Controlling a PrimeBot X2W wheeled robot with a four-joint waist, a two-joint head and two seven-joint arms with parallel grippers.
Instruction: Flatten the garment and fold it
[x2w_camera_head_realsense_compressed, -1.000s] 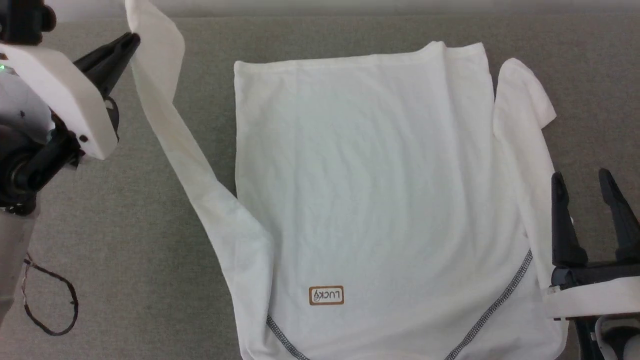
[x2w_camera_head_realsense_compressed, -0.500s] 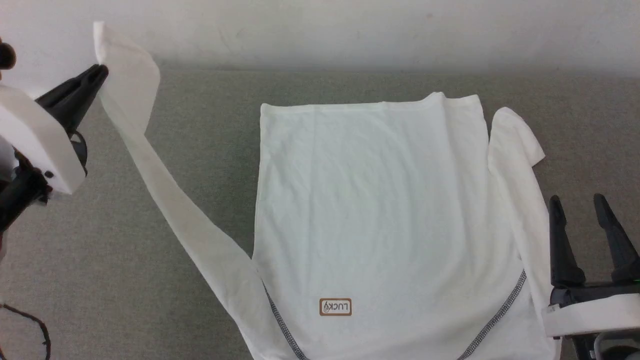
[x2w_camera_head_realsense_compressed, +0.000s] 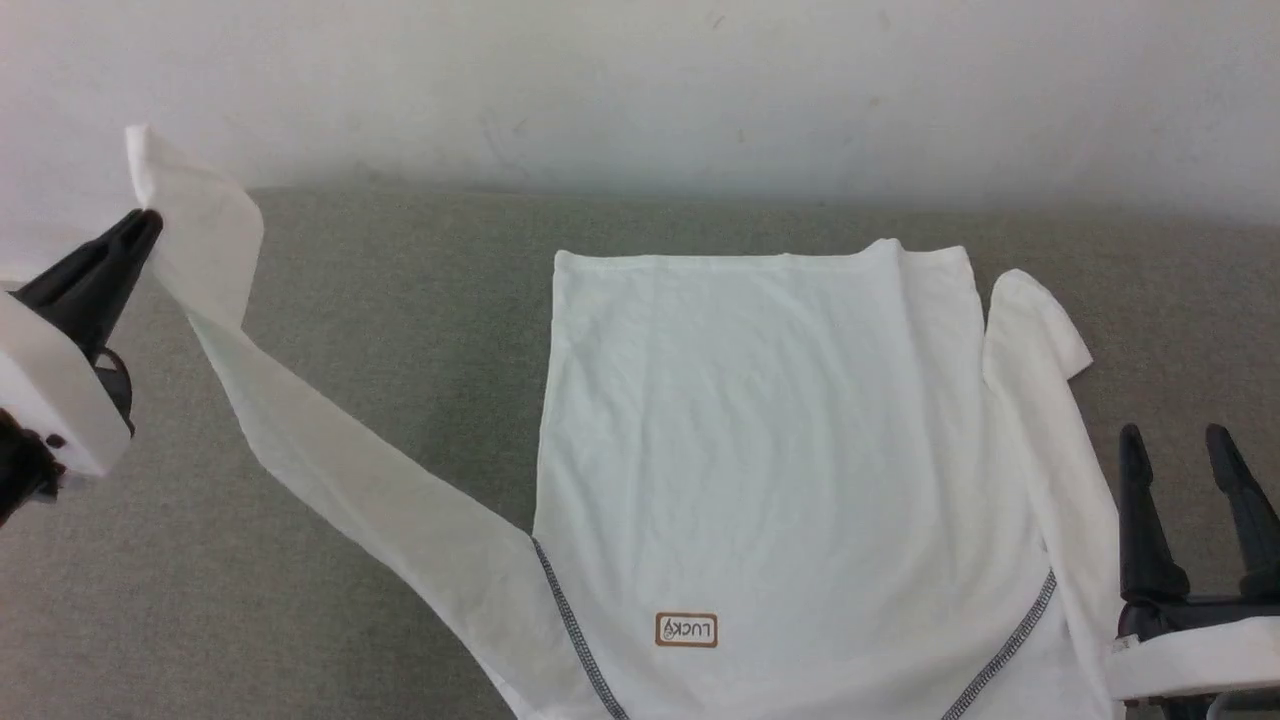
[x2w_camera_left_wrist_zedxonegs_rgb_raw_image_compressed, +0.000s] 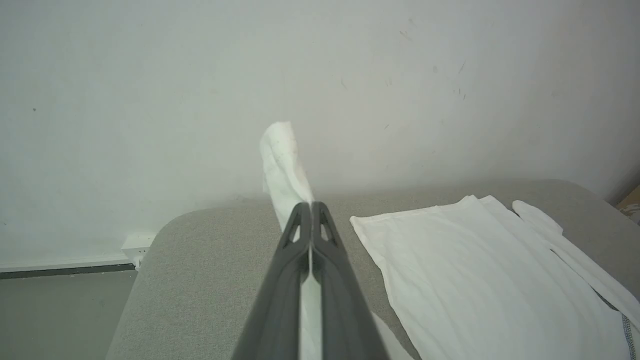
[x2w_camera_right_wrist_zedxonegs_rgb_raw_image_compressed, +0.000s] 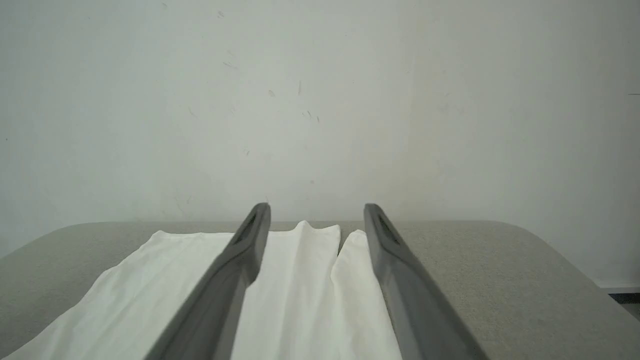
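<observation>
The garment (x2w_camera_head_realsense_compressed: 780, 440), a white long-sleeved shirt with grey zigzag seams and a tan-bordered LUCKY patch (x2w_camera_head_realsense_compressed: 686, 630), lies flat on the grey table (x2w_camera_head_realsense_compressed: 400, 330). My left gripper (x2w_camera_head_realsense_compressed: 150, 222) is shut on the end of its left sleeve (x2w_camera_head_realsense_compressed: 300, 440), which it holds up and stretched out to the left; the cuff (x2w_camera_left_wrist_zedxonegs_rgb_raw_image_compressed: 280, 155) sticks up past the closed fingers. The right sleeve (x2w_camera_head_realsense_compressed: 1050, 400) lies along the shirt's right side. My right gripper (x2w_camera_head_realsense_compressed: 1180, 440) stands open just right of that sleeve, above the table, with the shirt (x2w_camera_right_wrist_zedxonegs_rgb_raw_image_compressed: 300, 285) showing between its fingers.
A pale wall (x2w_camera_head_realsense_compressed: 640, 90) rises behind the table's far edge. Bare grey table surface lies left of the shirt body (x2w_camera_head_realsense_compressed: 150, 600) and at the far right (x2w_camera_head_realsense_compressed: 1180, 300). A white wall socket (x2w_camera_left_wrist_zedxonegs_rgb_raw_image_compressed: 136, 243) sits low beside the table's left corner.
The head camera has tilted up, so more wall shows. My left gripper has drawn the sleeve further out to the left, straightening it. The right gripper stays open in place.
</observation>
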